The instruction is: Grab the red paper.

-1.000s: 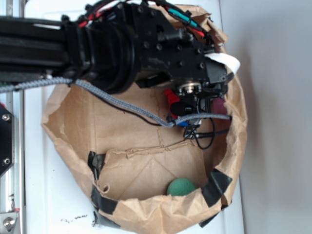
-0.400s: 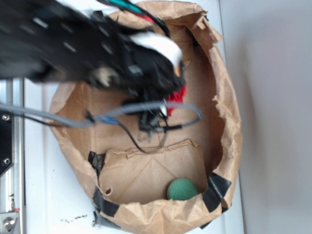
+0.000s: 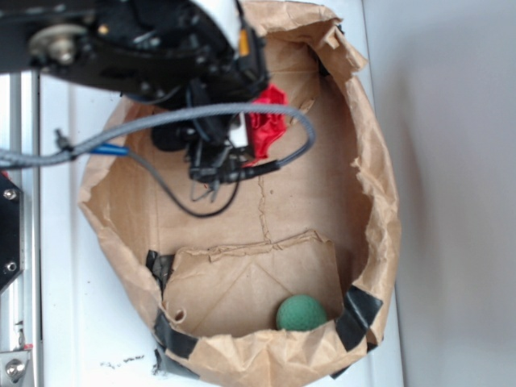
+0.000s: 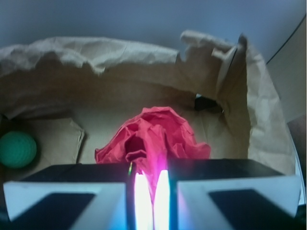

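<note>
The red paper (image 3: pixel 267 121) is a crumpled bright red wad, held up inside the brown paper bag (image 3: pixel 379 161). In the wrist view it (image 4: pixel 153 136) sticks out just ahead of my gripper (image 4: pixel 149 179), whose jaws are closed tight on its near edge. In the exterior view my gripper (image 3: pixel 242 133) sits at the upper left of the bag, with the paper jutting out to its right. The arm hides part of the paper there.
A dimpled green ball (image 3: pixel 301 313) lies at the bag's lower end and shows at the left of the wrist view (image 4: pixel 17 149). A folded cardboard flap (image 3: pixel 250 278) and black tape patches (image 3: pixel 363 310) line the bag. A grey cable (image 3: pixel 185 117) loops over the bag.
The arm has swung left and up across the bag, carrying the red paper to the upper middle. The ball has not moved.
</note>
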Controlling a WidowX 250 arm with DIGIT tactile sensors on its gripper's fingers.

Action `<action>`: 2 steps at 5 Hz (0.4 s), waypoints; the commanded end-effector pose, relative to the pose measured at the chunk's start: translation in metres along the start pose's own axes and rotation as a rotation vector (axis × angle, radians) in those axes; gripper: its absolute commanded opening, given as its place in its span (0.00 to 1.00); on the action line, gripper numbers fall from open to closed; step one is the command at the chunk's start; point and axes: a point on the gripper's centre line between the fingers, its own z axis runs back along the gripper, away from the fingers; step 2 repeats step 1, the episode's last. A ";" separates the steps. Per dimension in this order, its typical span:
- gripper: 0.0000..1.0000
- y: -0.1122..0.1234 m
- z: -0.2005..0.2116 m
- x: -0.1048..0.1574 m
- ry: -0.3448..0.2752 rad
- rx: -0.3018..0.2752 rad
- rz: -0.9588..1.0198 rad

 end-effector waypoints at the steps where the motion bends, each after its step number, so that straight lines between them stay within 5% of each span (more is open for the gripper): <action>1: 0.00 0.005 0.006 0.018 0.013 0.067 -0.023; 2: 0.00 0.005 0.006 0.018 0.013 0.067 -0.023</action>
